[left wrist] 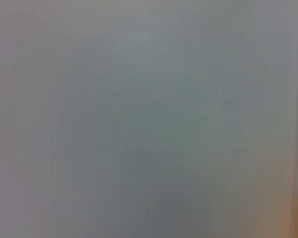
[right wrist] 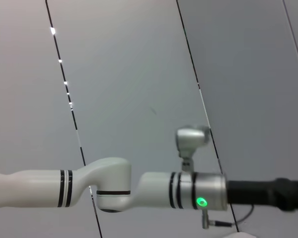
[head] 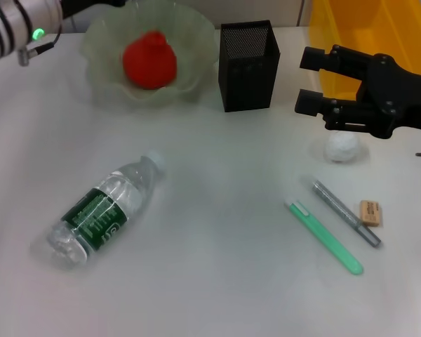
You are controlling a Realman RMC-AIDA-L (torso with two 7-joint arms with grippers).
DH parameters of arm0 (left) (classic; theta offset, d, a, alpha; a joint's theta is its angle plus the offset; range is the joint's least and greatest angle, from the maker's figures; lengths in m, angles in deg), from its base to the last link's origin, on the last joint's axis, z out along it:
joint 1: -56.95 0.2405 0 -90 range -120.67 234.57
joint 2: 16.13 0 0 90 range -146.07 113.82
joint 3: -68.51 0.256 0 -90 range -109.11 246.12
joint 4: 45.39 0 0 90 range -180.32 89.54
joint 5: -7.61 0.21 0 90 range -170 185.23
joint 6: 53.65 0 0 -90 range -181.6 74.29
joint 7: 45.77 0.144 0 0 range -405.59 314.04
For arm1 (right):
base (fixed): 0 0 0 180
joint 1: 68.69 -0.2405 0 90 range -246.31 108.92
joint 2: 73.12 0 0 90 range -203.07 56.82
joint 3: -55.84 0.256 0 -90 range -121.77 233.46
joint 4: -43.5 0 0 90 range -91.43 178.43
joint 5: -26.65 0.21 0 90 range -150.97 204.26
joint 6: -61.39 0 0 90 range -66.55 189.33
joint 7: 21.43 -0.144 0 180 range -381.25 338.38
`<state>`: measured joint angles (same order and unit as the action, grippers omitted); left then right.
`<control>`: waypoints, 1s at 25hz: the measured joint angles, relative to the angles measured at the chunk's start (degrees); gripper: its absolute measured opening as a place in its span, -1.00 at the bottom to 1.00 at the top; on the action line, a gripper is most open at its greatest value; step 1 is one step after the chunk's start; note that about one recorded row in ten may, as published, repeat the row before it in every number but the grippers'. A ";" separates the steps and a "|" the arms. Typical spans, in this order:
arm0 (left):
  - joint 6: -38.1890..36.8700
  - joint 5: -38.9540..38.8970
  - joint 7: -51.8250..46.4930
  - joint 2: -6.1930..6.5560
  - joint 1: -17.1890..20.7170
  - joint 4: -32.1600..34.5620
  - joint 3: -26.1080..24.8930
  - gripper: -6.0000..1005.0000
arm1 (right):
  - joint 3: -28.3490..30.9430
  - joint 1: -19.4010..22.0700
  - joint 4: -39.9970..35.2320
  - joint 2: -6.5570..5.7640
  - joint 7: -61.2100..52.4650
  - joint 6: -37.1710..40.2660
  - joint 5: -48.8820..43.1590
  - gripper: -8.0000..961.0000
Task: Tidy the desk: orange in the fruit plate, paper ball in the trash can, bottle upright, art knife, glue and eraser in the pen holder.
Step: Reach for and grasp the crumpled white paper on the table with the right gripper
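Observation:
The orange (head: 149, 60) lies in the pale-green fruit plate (head: 102, 53) at the back left. A black mesh pen holder (head: 249, 67) stands beside it, and the yellow trash can (head: 368, 31) is at the back right. My right gripper (head: 310, 81) hovers open, fingers pointing left, high above and behind the paper ball (head: 342, 147). The bottle (head: 105, 210) lies on its side on the desk (head: 217, 210). A green art knife (head: 323, 236), a grey glue stick (head: 346, 213) and the eraser (head: 370, 212) lie at the front right. My left arm (head: 14, 28) is raised at the back left.
The left arm (right wrist: 154, 191) also shows in the right wrist view, stretched across in front of a grey panelled wall. The left wrist view shows only a blurred grey surface.

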<state>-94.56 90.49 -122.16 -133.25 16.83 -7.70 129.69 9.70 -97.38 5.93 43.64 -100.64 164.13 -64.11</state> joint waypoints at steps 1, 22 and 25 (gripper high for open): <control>0.00 0.00 0.00 0.00 0.00 0.00 0.00 0.06 | 0.00 0.00 0.00 0.00 0.00 0.00 0.00 0.74; -40.31 -1.80 6.20 -1.43 14.51 -9.33 -15.58 0.45 | -4.55 -4.30 -36.18 2.28 -59.73 -10.32 -32.70 0.74; -40.42 -1.75 7.24 -1.57 13.63 -9.92 -14.25 0.45 | -7.54 -7.15 -41.22 2.30 -72.84 -8.82 -44.35 0.74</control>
<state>-134.98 88.74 -114.92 -134.83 30.46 -17.62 115.44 2.15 -104.53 -35.29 45.94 -173.48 155.30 -108.46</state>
